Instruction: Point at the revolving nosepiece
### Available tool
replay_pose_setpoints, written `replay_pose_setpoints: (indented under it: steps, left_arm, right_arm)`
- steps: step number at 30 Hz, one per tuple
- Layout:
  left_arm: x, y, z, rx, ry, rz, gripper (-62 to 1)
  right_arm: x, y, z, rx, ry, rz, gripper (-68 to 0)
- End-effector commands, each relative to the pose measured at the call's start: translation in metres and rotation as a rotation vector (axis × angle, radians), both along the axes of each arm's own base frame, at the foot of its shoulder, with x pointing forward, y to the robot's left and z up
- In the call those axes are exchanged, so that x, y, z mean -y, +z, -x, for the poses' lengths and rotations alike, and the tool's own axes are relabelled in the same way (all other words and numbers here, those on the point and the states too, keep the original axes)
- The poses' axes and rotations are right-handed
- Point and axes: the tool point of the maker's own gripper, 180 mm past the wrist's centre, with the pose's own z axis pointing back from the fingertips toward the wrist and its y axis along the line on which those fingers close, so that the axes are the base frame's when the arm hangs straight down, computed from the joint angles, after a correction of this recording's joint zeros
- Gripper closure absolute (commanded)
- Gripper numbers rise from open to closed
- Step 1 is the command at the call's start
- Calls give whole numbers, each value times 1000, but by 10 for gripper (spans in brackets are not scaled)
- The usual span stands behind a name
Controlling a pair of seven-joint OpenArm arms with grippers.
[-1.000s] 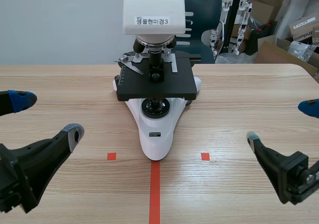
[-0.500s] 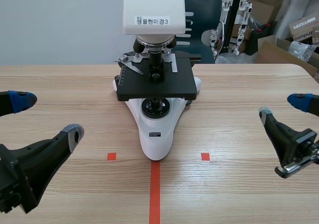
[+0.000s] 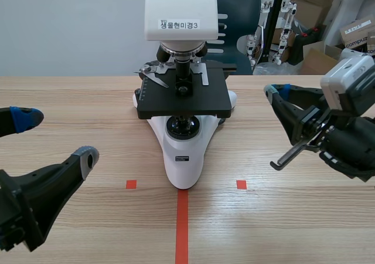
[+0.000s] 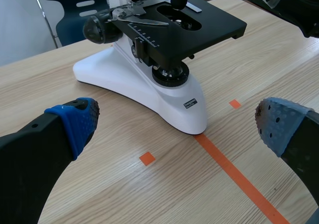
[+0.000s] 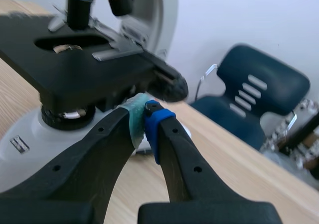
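Note:
A white microscope [image 3: 183, 152] stands at the table's middle with a black stage [image 3: 184, 100]. Its revolving nosepiece [image 3: 181, 52] sits under the white head, with dark objectives hanging from it. My right gripper [image 3: 276, 91] is shut on nothing, raised to the right of the stage, and its tips point toward the microscope at some distance. In the right wrist view the shut gripper [image 5: 145, 118] lies just short of the stage [image 5: 75, 67]; two objectives [image 5: 79, 5] show above. My left gripper [image 3: 55, 136] hangs open at the front left, well apart from the microscope [image 4: 169, 99].
A dark blue chair [image 3: 237, 12] stands behind the table. Cardboard boxes [image 3: 328, 41] and a metal frame [image 3: 281, 17] fill the back right. Bare wooden table lies to both sides of the microscope.
My right gripper has shut and has risen from the front right toward the microscope's stage. The left arm has not moved.

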Motion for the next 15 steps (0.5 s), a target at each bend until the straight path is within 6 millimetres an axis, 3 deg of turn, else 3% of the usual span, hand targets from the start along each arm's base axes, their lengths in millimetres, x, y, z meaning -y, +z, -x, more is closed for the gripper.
replay_pose_setpoints:
  steps: [1, 15]
  left_arm:
    - [3, 7, -1, 19, -1, 29, -623]
    - [3, 7, -1, 19, -1, 29, -623]
  right_arm:
    - [-3, 15, -2, 59, 29, -7, -7]
    - [-59, 33, -5, 178, 80, -60, -7]
